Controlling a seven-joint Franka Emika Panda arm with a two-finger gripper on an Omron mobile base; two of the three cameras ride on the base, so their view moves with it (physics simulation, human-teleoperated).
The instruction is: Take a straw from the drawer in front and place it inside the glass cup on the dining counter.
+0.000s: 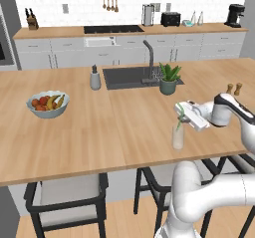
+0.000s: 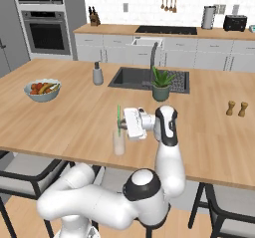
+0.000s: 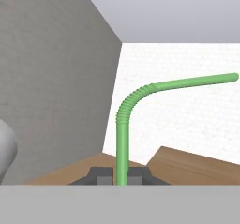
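One straw: a thin bright green bendy straw [image 3: 123, 138], pinched between the two dark finger tips of the gripper [image 3: 121, 175]; in the hand view its ribbed elbow bends off to one side.
One gripper: the white two-finger gripper [image 2: 121, 124] is closed on the straw, turned sideways over the near edge of the counter.
Straw to gripper: the straw [image 2: 118, 117] stands upright at the finger tips, its lower end reaching down into the glass.
One glass: a small clear, slightly frosted cylindrical glass cup [image 2: 118, 143] stands directly under the gripper; the straw's lower end [image 1: 179, 124] is inside its mouth.
One counter: the large light wood-grain dining counter [image 1: 89, 132] carries everything named here.
One bowl: a pale blue-grey bowl [image 1: 47, 110] holds mixed fruit, well to the left.
Two shakers: small brown salt and pepper shakers [image 2: 236, 108] stand side by side, well to the right.
One plant: a spiky green plant in a grey-green pot [image 1: 169, 79], touching the sink's edge.
One dispenser: a grey soap pump bottle [image 1: 94, 77], just beside the dark inset sink [image 1: 124, 76].
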